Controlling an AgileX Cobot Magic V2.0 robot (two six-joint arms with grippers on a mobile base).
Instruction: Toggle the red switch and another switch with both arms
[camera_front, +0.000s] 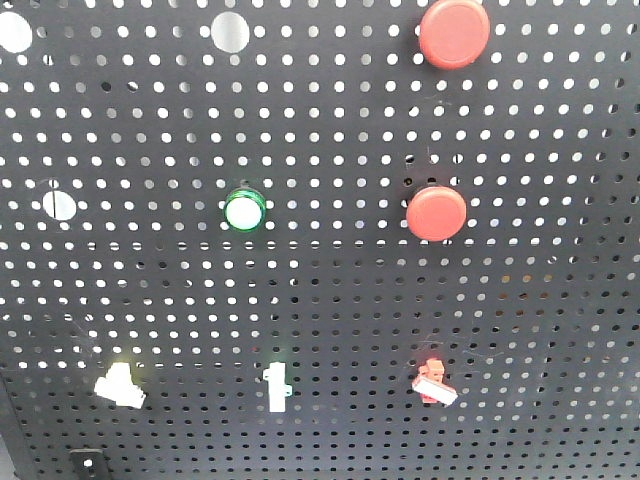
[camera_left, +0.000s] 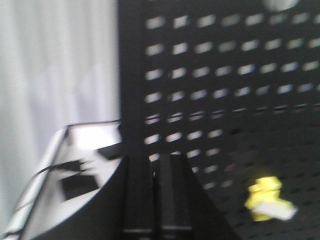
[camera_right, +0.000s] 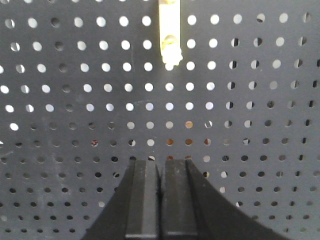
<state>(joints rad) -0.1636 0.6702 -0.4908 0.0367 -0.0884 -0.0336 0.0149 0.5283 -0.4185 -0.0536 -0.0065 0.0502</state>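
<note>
Black pegboard panel fills the front view, upright; left gripper low by the panel's left edge, blurred, jaws together on nothing; right gripper facing the panel, jaws pressed together, empty; upper red push button and lower red push button at right; green-ringed lamp centre; bottom row: pale yellow switch left, slim white toggle middle, red switch right, under the buttons; yellow switch apart from the left jaws, to their right; slim toggle above the right jaws, apart.
</note>
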